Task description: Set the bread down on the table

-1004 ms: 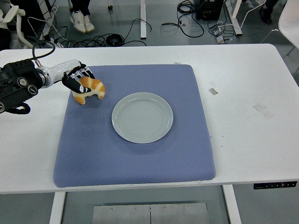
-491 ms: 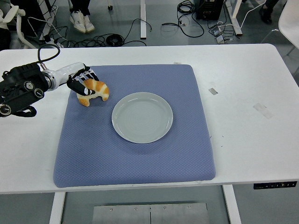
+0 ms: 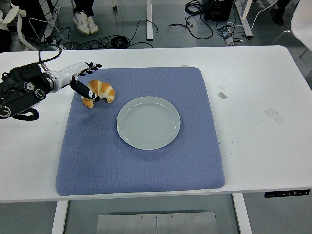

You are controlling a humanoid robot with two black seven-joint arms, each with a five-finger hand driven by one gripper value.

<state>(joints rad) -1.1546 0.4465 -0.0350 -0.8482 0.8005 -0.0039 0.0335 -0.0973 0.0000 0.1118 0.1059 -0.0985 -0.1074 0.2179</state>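
The bread (image 3: 101,91) is a golden croissant lying on the blue mat (image 3: 141,161), at its far left, just left of the grey plate (image 3: 148,122). My left hand (image 3: 84,78) is right beside it on its left. The fingers are spread open, the upper ones lifted above the bread, and the thumb (image 3: 87,90) still lies against its near left side. The right arm is out of view.
The round grey plate sits in the middle of the mat. The white table (image 3: 258,117) shows bare surface right of the mat, with small tape marks (image 3: 222,95). A person's white shoes (image 3: 86,22) and cables are on the floor beyond the far edge.
My left hand has opened. It was curled around the bread; now the fingers are spread and the bread rests on the mat, slightly further right than a second ago.
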